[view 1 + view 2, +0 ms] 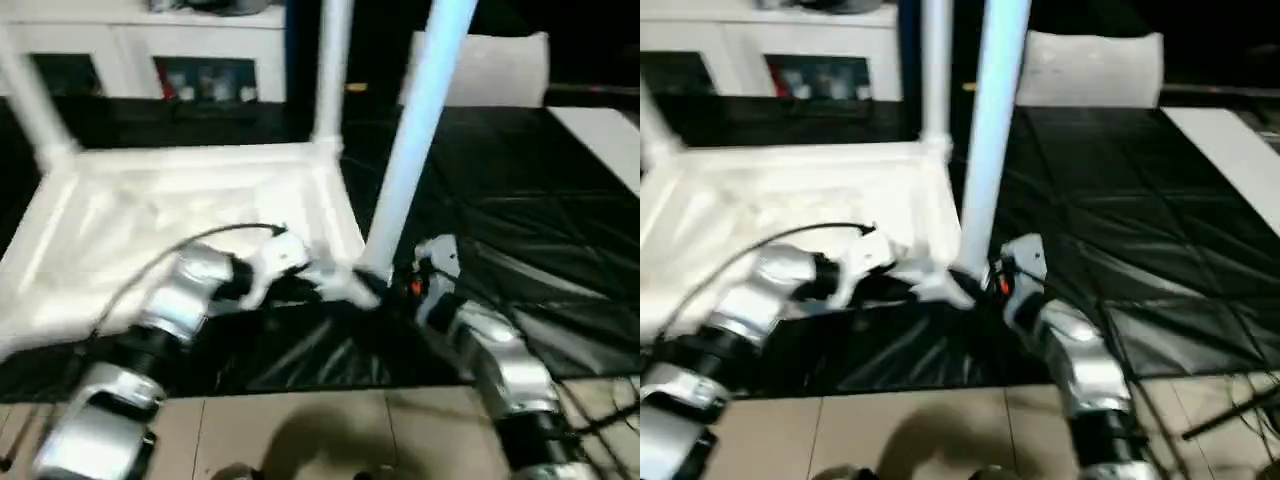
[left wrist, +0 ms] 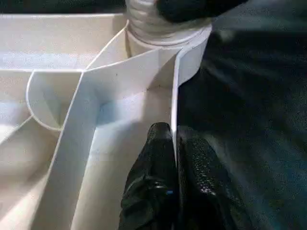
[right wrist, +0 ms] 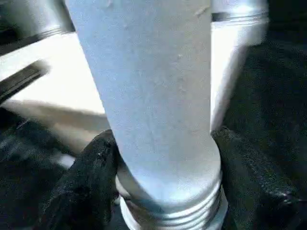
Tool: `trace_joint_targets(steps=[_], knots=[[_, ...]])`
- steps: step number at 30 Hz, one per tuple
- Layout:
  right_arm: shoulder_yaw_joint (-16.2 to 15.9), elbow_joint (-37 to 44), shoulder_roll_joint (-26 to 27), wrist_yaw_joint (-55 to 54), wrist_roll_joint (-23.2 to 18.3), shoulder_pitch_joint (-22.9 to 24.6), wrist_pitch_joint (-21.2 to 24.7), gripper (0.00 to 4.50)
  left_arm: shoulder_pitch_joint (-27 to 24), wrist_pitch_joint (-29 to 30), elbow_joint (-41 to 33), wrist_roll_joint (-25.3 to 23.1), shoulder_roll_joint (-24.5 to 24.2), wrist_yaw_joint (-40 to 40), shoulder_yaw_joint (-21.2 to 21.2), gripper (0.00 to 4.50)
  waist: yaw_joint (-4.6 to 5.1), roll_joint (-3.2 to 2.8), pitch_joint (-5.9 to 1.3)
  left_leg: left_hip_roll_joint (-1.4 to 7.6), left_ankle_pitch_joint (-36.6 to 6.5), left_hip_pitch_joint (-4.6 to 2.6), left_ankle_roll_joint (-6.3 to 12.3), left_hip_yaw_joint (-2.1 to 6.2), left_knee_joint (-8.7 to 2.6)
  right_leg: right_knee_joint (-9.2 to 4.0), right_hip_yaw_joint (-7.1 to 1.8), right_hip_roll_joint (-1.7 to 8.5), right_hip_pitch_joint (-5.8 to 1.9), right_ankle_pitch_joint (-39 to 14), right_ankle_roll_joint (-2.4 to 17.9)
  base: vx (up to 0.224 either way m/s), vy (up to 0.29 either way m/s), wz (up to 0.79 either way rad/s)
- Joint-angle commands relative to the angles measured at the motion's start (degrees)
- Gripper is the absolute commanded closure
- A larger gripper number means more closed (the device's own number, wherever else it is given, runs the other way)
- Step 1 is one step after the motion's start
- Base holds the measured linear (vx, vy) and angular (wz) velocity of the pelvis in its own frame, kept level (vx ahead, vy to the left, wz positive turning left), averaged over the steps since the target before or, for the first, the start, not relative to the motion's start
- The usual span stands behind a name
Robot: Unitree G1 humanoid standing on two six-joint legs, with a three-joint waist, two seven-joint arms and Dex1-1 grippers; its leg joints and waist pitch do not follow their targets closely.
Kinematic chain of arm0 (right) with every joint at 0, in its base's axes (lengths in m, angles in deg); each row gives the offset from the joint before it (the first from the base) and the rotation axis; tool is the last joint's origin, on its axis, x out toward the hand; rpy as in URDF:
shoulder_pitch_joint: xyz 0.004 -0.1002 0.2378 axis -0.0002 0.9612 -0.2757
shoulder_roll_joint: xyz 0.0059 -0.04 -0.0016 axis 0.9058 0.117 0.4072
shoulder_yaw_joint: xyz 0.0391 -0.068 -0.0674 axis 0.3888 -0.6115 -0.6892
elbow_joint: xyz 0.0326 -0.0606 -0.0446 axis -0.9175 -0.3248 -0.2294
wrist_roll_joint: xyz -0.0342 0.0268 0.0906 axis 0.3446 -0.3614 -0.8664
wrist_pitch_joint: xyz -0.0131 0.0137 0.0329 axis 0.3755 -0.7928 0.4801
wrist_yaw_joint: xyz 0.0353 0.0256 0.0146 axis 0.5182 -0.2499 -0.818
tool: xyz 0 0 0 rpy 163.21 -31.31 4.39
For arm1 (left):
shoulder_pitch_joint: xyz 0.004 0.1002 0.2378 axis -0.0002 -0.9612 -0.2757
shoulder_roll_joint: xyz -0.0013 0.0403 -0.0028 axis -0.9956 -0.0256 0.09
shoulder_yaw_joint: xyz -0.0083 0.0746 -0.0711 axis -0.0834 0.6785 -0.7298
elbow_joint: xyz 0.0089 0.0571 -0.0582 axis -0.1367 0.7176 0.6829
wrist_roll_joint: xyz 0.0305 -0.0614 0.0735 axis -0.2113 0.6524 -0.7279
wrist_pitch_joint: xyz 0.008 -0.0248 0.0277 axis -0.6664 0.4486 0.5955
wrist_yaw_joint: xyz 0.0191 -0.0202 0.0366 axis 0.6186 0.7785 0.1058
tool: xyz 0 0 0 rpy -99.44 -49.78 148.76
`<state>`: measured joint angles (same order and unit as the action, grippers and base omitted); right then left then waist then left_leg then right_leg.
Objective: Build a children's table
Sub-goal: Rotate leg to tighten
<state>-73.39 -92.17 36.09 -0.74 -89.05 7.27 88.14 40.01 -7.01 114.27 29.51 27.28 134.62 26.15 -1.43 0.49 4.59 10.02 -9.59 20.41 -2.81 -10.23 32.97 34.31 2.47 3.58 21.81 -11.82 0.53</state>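
White leg (image 3: 158,110) clamped by right gripper (image 3: 163,177) beside tabletop (image 1: 190,200).

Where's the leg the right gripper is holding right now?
In the left eye view the leg stands at the tabletop's near right corner socket, gripped low by the right gripper.

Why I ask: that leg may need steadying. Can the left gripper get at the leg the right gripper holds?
Probably yes: the left gripper pinches the tabletop rim beside the leg, nothing between, though it must release first.
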Motion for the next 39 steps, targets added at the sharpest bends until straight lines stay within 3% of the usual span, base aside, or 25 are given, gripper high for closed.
trace_joint_targets(steps=[1,3,6,7,9,10,11,15,18,19,20,21,22,23,24,26,29,31,35,37,39], knots=[[-4.3,-4.6,6.8,-5.2,0.7,-2.1,2.1,1.86,0.5,1.6,-1.3,-0.2,6.8,-7.4,2.6,4.5,0.72,-0.01,-2.12,3.09,-28.6,-0.73,-2.73,2.84,-5.19,-6.43,-1.98,5.15,-0.37,-35.5,6.3,0.0,0.0,0.0],[-2.7,-7.1,8.8,-10.9,0.8,-3.9,2.1,1.86,1.3,2.3,-0.7,-1.6,8.5,-11.6,2.3,4.5,1.36,-0.1,-2.19,3.01,-29.4,-0.67,-2.9,2.92,-5.32,-6.46,-2.0,5.08,-0.18,-34.2,6.4,0.0,0.0,0.0],[-2.3,-8.6,9.9,-14.7,2.0,-5.2,1.7,1.86,2.2,2.7,-0.1,-3.1,9.5,-15.2,1.8,4.5,1.6,-0.24,-2.25,2.88,-30.0,-1.23,-2.18,2.65,-5.11,-7.02,-2.09,4.95,0.2,-32.2,6.6,0.0,0.0,0.0],[-2.3,-8.6,10.2,-15.3,2.6,-5.4,1.3,1.86,2.6,2.7,0.3,-4.0,9.5,-16.2,1.9,4.5,1.69,0.06,-2.32,2.88,-29.9,-1.05,-1.92,2.55,-5.25,-7.04,-2.11,4.79,0.06,-31.1,6.5,0.0,0.0,0.0],[-2.3,-8.3,10.5,-15.3,2.8,-5.4,0.9,1.86,2.7,2.7,0.4,-4.7,9.3,-16.4,2.2,4.5,1.58,0.08,-2.29,2.81,-30.1,-1.26,-1.63,2.39,-5.22,-7.08,-2.34,4.78,0.41,-30.3,6.6,0.0,0.0,0.0],[-2.2,-7.9,10.6,-15.1,3.0,-5.2,0.4,1.3,2.7,2.3,0.6,-5.2,8.8,-16.3,2.5,4.5,1.55,0.15,-2.39,2.75,-29.8,-1.16,-1.29,2.34,-5.18,-7.07,-2.42,4.9,0.31,-30.6,6.6,0.0,0.0,0.0],[-2.0,-7.5,10.6,-14.5,2.9,-5.0,-0.1,1.16,2.7,2.0,0.8,-5.4,8.3,-16.0,2.6,4.5,1.56,0.18,-2.44,2.74,-29.6,-1.15,-1.12,2.3,-5.15,-7.1,-2.46,4.96,0.32,-30.7,6.6,0.0,0.0,0.0],[-0.7,-5.6,8.9,-12.5,1.7,-4.1,-2.3,0.79,2.2,0.5,1.0,-5.0,5.7,-13.5,1.9,4.5,1.4,0.05,-2.85,2.99,-27.0,-0.74,-0.3,2.08,-5.2,-6.72,-2.58,5.04,0.15,-26.8,7.5,0.0,0.0,0.0],[-1.0,-2.4,5.6,-8.0,0.6,-2.6,-3.2,0.6,1.9,-1.8,1.8,-4.3,3.0,-10.7,1.2,4.5,1.41,0.13,-3.04,2.99,-24.7,0.0,0.52,1.98,-5.29,-6.24,-2.53,5.05,-0.51,-23.5,8.2,0.0,0.0,0.0],[-1.1,-1.7,4.8,-7.0,0.5,-2.2,-3.4,0.5,1.9,-2.3,2.0,-4.1,2.5,-10.1,1.1,4.5,1.32,0.23,-3.11,2.99,-24.2,-0.13,0.7,1.84,-5.22,-6.3,-2.55,4.98,-0.48,-23.1,8.2,0.0,0.0,0.0],[-1.2,0.6,2.4,-3.2,-0.4,-1.2,-3.4,0.39,1.8,-3.6,2.3,-3.4,1.0,-8.0,0.6,4.5,1.29,0.61,-3.23,2.95,-23.2,-0.16,1.3,1.56,-4.98,-6.22,-2.68,5.04,-0.52,-22.2,8.6,0.0,0.0,0.0],[-1.3,2.3,0.1,0.0,-0.8,-0.3,-3.4,0.3,1.6,-5.4,2.5,-2.8,-0.3,-5.7,0.4,4.5,1.02,0.63,-3.35,2.9,-21.0,0.29,2.15,1.5,-4.84,-6.06,-2.71,5.23,-1.06,-21.7,8.6,0.0,0.0,0.0],[-1.5,3.3,-1.5,2.3,-1.2,0.1,-3.4,0.22,1.5,-6.3,2.5,-2.3,-1.3,-3.8,0.3,4.5,1.05,0.69,-3.56,2.95,-18.8,0.53,2.93,1.36,-4.76,-5.83,-2.73,5.22,-1.14,-20.0,8.9,0.0,0.0,0.0],[-1.5,3.4,-1.7,2.6,-1.2,0.1,-3.4,0.15,1.5,-6.3,2.5,-2.3,-1.4,-3.6,0.3,4.5,1.05,0.69,-3.56,2.95,-18.8,0.53,2.93,1.36,-4.76,-5.83,-2.73,5.22,-1.14,-20.0,8.9,0.0,0.0,0.0],[-1.7,4.4,-4.5,6.0,-1.3,0.4,-3.7,0.08,1.6,-7.3,3.0,-2.0,-2.9,-1.4,0.5,4.5,1.03,0.84,-4.06,2.95,-16.2,0.59,3.83,1.13,-4.37,-5.36,-2.61,4.97,-1.24,-17.5,9.8,0.0,0.0,0.0],[-1.6,5.1,-8.2,10.9,-2.0,0.3,-3.6,0.03,1.8,-9.8,4.0,-1.5,-5.2,2.8,1.1,4.5,0.86,1.04,-3.91,2.85,-15.4,0.47,4.8,0.79,-4.07,-5.54,-2.52,4.88,-0.87,-17.1,10.6,0.0,0.0,0.0],[-1.4,5.4,-11.2,14.9,-3.1,-0.4,-3.1,0.03,2.0,-12.1,4.7,-0.3,-7.0,7.5,1.5,4.5,0.43,0.88,-4.07,2.93,-12.4,0.54,5.45,0.57,-3.85,-5.14,-2.47,4.9,-1.05,-13.7,11.6,0.0,0.0,0.0],[-2.1,5.6,-14.3,19.3,-3.8,-1.4,-2.6,0.03,2.3,-13.6,5.0,1.6,-8.6,13.8,1.8,4.5,0.24,0.76,-4.28,3.04,-8.6,0.65,6.28,0.41,-3.58,-4.24,-2.35,4.64,-1.33,-7.1,13.6,0.0,0.0,0.0],[-4.1,6.0,-17.8,26.9,-5.1,-2.7,-1.3,0.03,3.5,-15.9,6.6,2.0,-11.0,21.2,3.6,4.5,-0.28,0.73,-4.32,2.93,-5.4,0.61,8.24,0.18,-3.2,-3.37,-2.2,4.2,-1.44,-0.3,15.7,0.0,0.0,0.0],[-5.7,6.3,-19.9,32.8,-6.7,-3.9,0.6,0.03,5.1,-17.9,8.7,2.4,-12.0,26.0,4.7,4.5,-1.11,0.54,-4.0,3.26,-6.6,0.39,8.24,-0.06,-3.21,-3.5,-2.03,4.13,-1.26,-1.9,15.9,0.0,0.0,0.0],[-6.4,6.4,-20.5,34.2,-6.8,-4.2,0.9,0.19,5.5,-18.1,9.0,2.6,-12.2,27.4,4.9,4.5,-1.55,0.45,-3.88,3.57,-7.9,0.24,7.08,0.02,-3.4,-3.55,-2.04,4.3,-1.19,-4.3,15.4,0.0,0.0,0.0]])
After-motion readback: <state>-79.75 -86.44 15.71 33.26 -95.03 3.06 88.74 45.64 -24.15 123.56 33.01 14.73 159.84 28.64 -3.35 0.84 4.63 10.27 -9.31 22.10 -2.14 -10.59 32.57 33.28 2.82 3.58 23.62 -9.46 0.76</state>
